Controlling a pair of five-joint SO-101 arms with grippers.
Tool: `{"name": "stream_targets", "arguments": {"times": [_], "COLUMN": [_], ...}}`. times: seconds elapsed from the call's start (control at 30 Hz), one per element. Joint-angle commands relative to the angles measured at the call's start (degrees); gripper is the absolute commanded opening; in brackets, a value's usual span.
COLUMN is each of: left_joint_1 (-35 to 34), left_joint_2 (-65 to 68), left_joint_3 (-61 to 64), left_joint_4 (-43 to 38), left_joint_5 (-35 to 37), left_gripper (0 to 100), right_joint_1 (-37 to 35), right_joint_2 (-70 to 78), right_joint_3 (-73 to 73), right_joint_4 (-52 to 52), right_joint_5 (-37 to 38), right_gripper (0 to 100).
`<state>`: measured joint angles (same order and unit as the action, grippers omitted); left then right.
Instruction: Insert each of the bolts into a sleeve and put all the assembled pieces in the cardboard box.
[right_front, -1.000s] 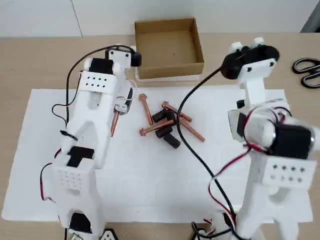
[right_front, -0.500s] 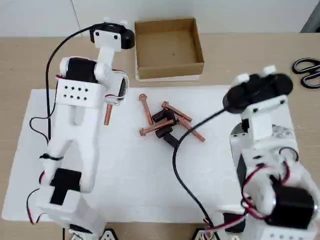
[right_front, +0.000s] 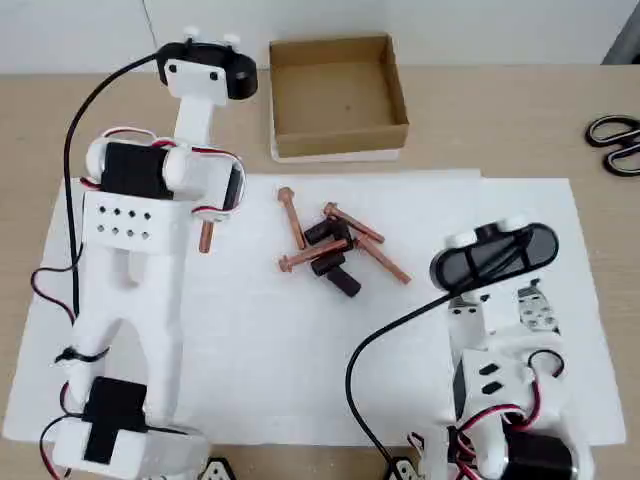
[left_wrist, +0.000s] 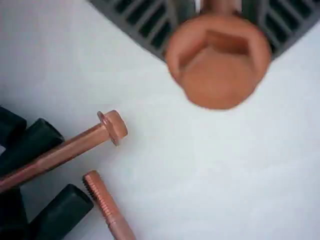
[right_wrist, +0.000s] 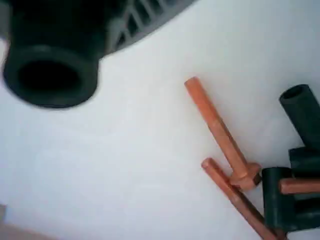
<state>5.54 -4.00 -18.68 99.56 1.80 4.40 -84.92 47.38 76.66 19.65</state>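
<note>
A: What is being held by the left gripper?
B: A copper bolt is being clamped tight in it, hanging over the white sheet.
A: And by the right gripper?
B: A black sleeve is being pinched in it, open end showing. A pile of bolts and sleeves is being left mid-sheet; the cardboard box is being borne by the desk just beyond.

Tan table — white sheet spread across it, cardboard box at the far edge, scissors nearby
</note>
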Motion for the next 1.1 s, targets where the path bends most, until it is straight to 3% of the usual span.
{"name": "stream_targets", "arguments": {"times": [0.0,0.3,0.63,0.77,1.07], "left_joint_1": [0.35,0.53,0.53,0.53,0.62], "left_joint_2": [-3.25,-3.78,-3.78,-3.78,-3.78], "left_joint_3": [1.71,4.35,4.35,4.35,4.35], "left_joint_4": [0.88,-0.53,-2.46,-2.46,-9.76], "left_joint_5": [-0.26,0.53,5.27,6.33,13.98], "left_gripper": [1,1,1,1,1], "right_joint_1": [0.4,0.48,0.4,0.22,-13.85], "right_joint_2": [-4.44,-19.38,-18.59,-18.59,-18.59], "right_joint_3": [4.57,14.86,30.33,35.25,39.21], "right_joint_4": [-2.51,-7.52,-28.35,-35.03,-42.07], "right_joint_5": [-0.26,-3.78,-24.79,-27.16,-27.08], "right_gripper": [0.4,0.4,0.4,0.5,0.6]}}
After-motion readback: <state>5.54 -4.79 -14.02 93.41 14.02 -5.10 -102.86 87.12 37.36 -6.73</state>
